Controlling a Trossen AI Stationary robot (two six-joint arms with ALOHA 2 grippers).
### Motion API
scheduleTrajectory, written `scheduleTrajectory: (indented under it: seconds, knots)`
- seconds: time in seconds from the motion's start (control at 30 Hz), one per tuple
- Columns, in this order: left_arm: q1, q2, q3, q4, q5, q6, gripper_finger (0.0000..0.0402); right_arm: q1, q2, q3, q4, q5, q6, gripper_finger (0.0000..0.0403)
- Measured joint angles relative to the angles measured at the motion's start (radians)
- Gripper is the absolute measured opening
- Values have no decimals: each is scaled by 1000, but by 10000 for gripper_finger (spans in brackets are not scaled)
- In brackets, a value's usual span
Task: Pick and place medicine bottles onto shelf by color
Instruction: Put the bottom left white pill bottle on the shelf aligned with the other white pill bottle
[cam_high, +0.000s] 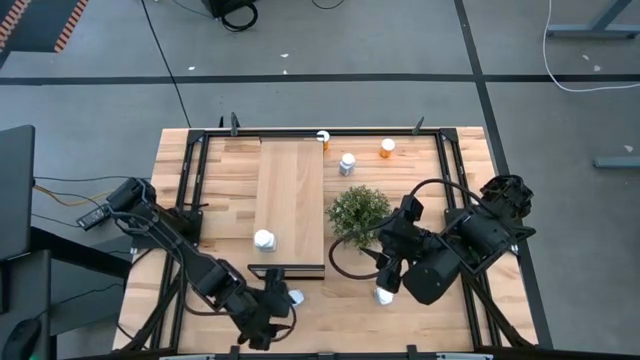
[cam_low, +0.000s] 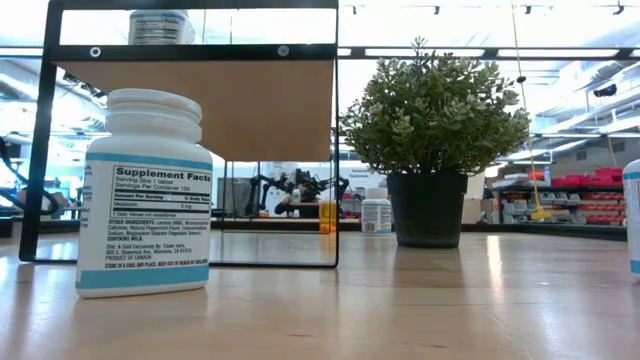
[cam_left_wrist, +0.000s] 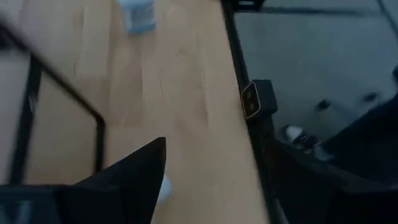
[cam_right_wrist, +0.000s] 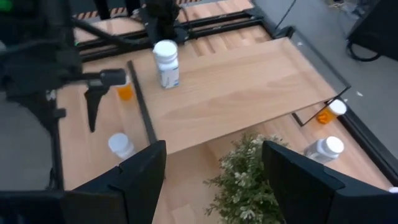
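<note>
Down in the lower left of the high view, the left tool (cam_high: 270, 318) sits at the near edge of the tabletop (cam_high: 340, 320). Its fingers are apart. A white bottle (cam_high: 296, 297) stands just to the right of it, very close, and upright with its cap up. This arm is the nearer one to that bottle, so a grab would have to come from the left side. Next comes the shelf (cam_high: 290, 180) in the middle of the frame, a long light board running up and down the picture. One white bottle on the shelf (cam_high: 264, 240) stands near its lower end. To the right is the green plant (cam_high: 358, 212). Above it stand a white bottle (cam_high: 347, 164) and an orange bottle (cam_high: 387, 148), and one more bottle (cam_high: 322, 138) is at the top edge by the shelf. Lower right, the right tool (cam_high: 388, 280) hangs with its fingers apart, holding nothing. Another white bottle (cam_high: 382, 295) stands just below it.
</note>
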Motion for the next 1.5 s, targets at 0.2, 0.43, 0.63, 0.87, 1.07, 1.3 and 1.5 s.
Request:
scheduleTrajectory:
  seconds: [0.2,0.43,0.63,0.87,1.07,1.3,1.5]
  knots:
    - [-16,2,0,-33,20,591,285,0,0,0,0,-56,5,273]
    - [41,61,13,-101,74,827,285,30,0,0,0,-82,85,273]
    - [77,167,207,-354,39,901,285,66,0,0,0,-80,133,273]
    - [80,343,478,-548,44,906,268,76,0,0,0,-77,144,273]
    - [84,446,563,-694,75,923,253,85,0,0,0,-78,156,273]
    - [115,450,553,-722,81,810,268,107,1,0,0,-72,197,273]
    - [142,449,553,-725,159,793,282,121,1,0,0,-40,230,273]
